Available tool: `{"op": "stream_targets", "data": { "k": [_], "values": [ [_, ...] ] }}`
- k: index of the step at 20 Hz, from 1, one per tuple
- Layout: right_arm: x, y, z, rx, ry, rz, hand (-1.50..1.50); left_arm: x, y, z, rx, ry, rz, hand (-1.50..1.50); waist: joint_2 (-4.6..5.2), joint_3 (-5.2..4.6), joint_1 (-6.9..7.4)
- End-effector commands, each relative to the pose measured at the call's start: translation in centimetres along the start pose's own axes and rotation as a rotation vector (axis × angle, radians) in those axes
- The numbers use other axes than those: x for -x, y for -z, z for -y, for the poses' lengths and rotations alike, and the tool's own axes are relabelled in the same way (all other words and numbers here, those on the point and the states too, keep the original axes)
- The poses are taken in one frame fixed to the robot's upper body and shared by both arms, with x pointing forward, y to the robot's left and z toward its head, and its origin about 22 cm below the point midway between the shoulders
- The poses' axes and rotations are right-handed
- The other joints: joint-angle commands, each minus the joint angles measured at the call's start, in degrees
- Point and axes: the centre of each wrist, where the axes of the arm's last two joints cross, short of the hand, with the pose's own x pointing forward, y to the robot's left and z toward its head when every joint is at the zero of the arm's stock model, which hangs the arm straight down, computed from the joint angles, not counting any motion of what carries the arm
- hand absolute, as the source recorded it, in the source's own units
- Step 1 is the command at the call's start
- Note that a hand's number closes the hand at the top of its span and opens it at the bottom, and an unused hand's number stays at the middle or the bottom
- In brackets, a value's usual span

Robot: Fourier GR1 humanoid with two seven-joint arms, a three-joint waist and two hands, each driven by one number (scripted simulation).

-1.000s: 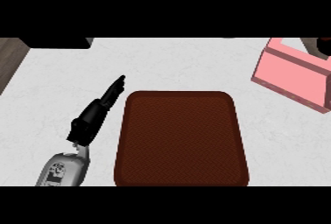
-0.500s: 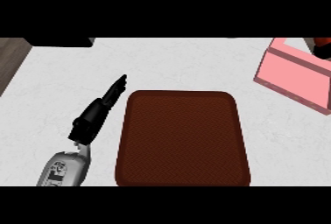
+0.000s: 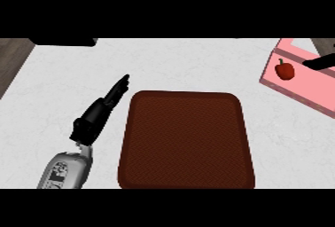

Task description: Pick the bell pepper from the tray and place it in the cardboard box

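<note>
Here your right robot hand (image 3: 319,62) is mostly cut off at the counter's (image 3: 177,62) far right edge; only a dark tip shows, so you cannot tell its grasp. Just beside it, the bell pepper (image 3: 284,70) lies inside the pink cardboard box (image 3: 296,88). Your left robot hand (image 3: 98,114) rests released, fingers straight, pointing away beside the tray's (image 3: 186,138) left rim.

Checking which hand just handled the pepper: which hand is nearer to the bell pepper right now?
Right. The right hand shows at the view's right edge, just beside the bell pepper in the pink box. The left hand rests far away, left of the tray.
</note>
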Motion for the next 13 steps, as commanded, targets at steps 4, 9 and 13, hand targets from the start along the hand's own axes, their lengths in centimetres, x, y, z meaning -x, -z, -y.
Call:
{"op": "stream_targets", "data": {
  "k": [4, 9, 13],
  "values": [
    [1.8, -0.3, -1.4, 0.083, 0.259, 0.042, -1.50, 0.4, 0.3, 0.2, -0.013, -0.004, -0.003, 0.00, 0.09, 0.07, -0.16],
    [3.4, 0.7, 1.8, 0.260, 0.557, 0.046, -1.50, -0.6, 0.6, -0.7, -0.031, 0.010, -0.013, 0.00, -0.17, 0.16, -1.25],
    [7.1, 1.0, 3.8, 0.301, 0.707, 0.072, -1.50, 0.2, 0.0, -0.2, -0.024, -0.002, -0.010, 0.00, -0.51, 0.05, -1.82]
  ]
}}
